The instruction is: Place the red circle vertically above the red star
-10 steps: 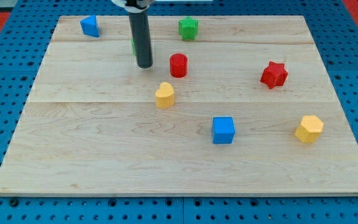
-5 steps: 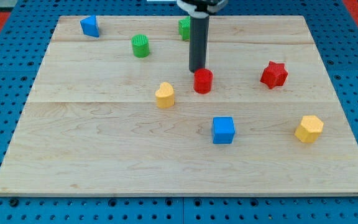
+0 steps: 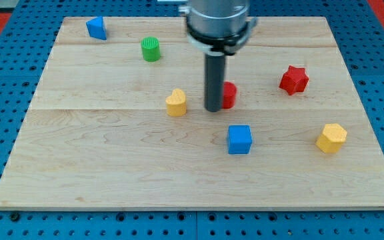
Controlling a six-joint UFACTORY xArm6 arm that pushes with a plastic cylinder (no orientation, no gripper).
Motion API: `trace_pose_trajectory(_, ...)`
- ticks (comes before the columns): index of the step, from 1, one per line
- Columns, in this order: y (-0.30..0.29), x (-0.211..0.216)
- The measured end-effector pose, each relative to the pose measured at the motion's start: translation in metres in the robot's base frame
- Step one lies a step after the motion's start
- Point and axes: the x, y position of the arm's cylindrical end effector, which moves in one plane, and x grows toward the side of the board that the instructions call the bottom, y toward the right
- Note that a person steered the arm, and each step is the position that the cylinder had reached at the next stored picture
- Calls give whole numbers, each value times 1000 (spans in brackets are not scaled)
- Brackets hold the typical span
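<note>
The red circle [image 3: 229,95] sits near the board's middle, partly hidden behind my rod. My tip [image 3: 213,109] rests against its left side, slightly lower in the view. The red star [image 3: 293,79] lies to the right of the circle and a little higher in the view, well apart from it.
A yellow block [image 3: 176,103] lies just left of my tip. A blue cube [image 3: 239,139] is below the circle. A yellow hexagon [image 3: 331,138] is at lower right. A green cylinder [image 3: 151,49] and a blue block [image 3: 96,27] are at upper left.
My tip swung from the circle's left, over its top, down to its lower left. The red circle slid right and down. The green block at the top is now hidden behind the arm.
</note>
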Motion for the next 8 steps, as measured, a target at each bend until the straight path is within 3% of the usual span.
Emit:
trace_pose_trajectory(2,41,-25)
trace_pose_trajectory(4,59,-89)
trace_pose_trajectory(6,20,-115)
trace_pose_trajectory(8,71,-149)
